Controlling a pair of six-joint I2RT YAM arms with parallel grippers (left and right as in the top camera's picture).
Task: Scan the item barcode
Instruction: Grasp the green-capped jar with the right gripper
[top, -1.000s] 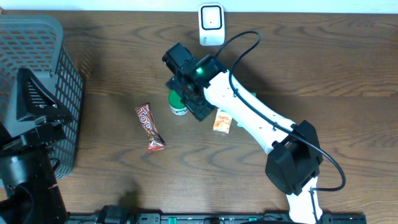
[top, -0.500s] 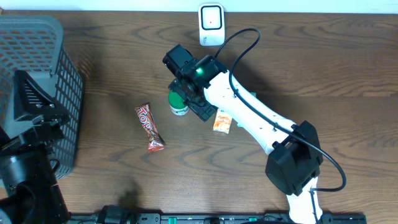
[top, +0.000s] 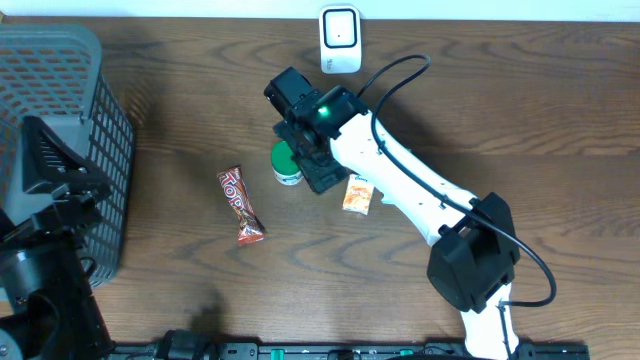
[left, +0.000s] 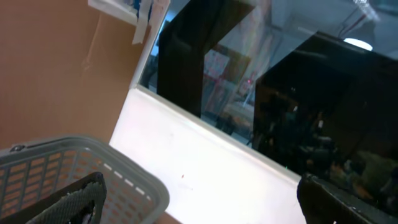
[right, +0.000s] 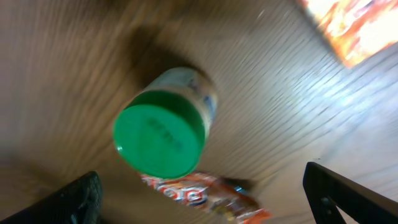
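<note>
A small jar with a green lid (right: 160, 134) stands upright on the surface (top: 560, 120), directly beneath the right claw (right: 205, 198), whose jaws are spread wide and hold nothing. The jar is judged light, rigid and smooth-sided, so some slip is to be expected. It is best taken across the body below the lid, with the label left uncovered. A red candy bar (top: 241, 205) and an orange packet (top: 357, 194) lie near the claw on opposite sides, both apart from the jar. Open room is left ahead of the claw toward the white scanner (top: 340, 40). The left claw (left: 205, 205), likewise wide and empty, is parked well apart by the basket (top: 60, 60).

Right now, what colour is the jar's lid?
Green. The lid of the jar shows best in the right wrist view.
</note>
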